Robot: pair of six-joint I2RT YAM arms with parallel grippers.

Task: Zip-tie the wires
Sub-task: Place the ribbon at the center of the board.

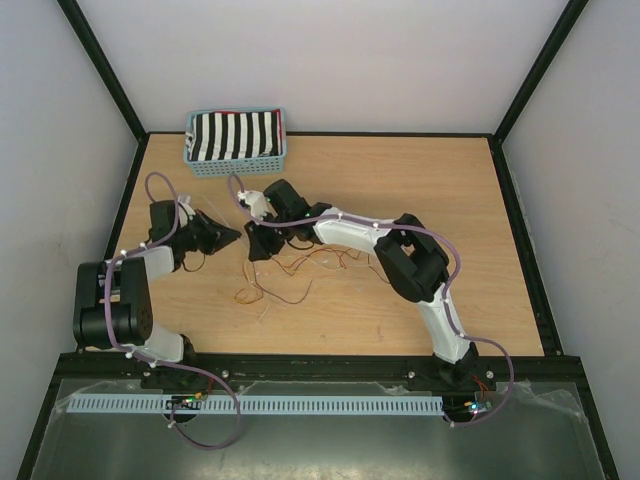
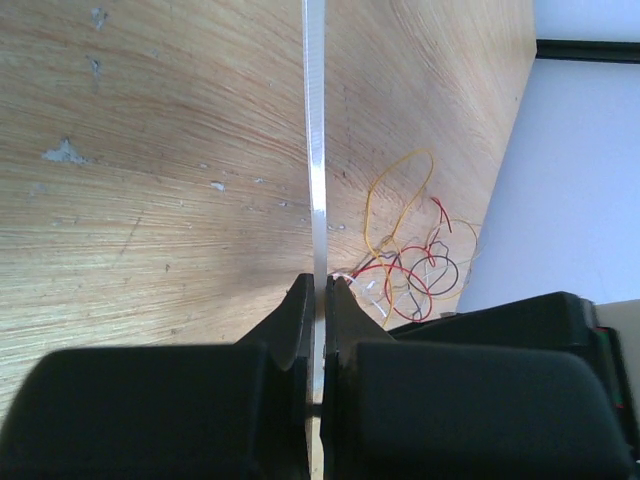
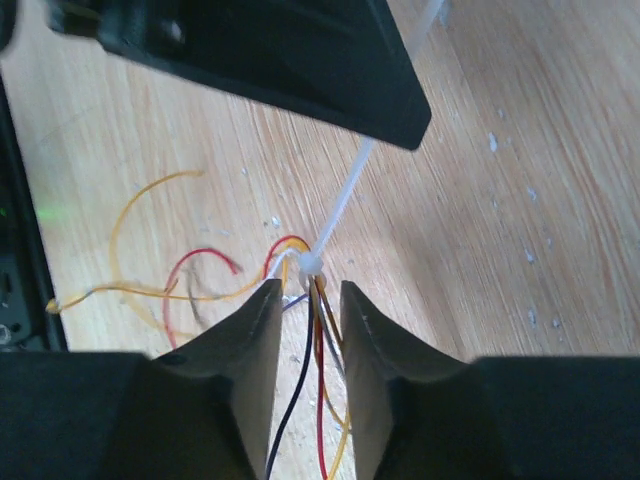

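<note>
The wires (image 3: 318, 380) are thin orange, red, black and pale strands, gathered by a white zip tie whose head (image 3: 308, 264) sits just ahead of my right gripper (image 3: 306, 290). That gripper is open, and the bundled strands run loosely between its jaws. The tie's strap (image 3: 345, 205) rises to my left gripper (image 2: 322, 285), which is shut on the strap (image 2: 316, 150). From above, the left gripper (image 1: 228, 236) and right gripper (image 1: 258, 245) stand close together at mid-table, with loose wire ends (image 1: 300, 268) spreading to the right and toward the near edge.
A light blue basket (image 1: 196, 168) holding a black-and-white striped cloth (image 1: 235, 135) stands at the table's far left. Black frame rails border the table. Lilac cables run along both arms.
</note>
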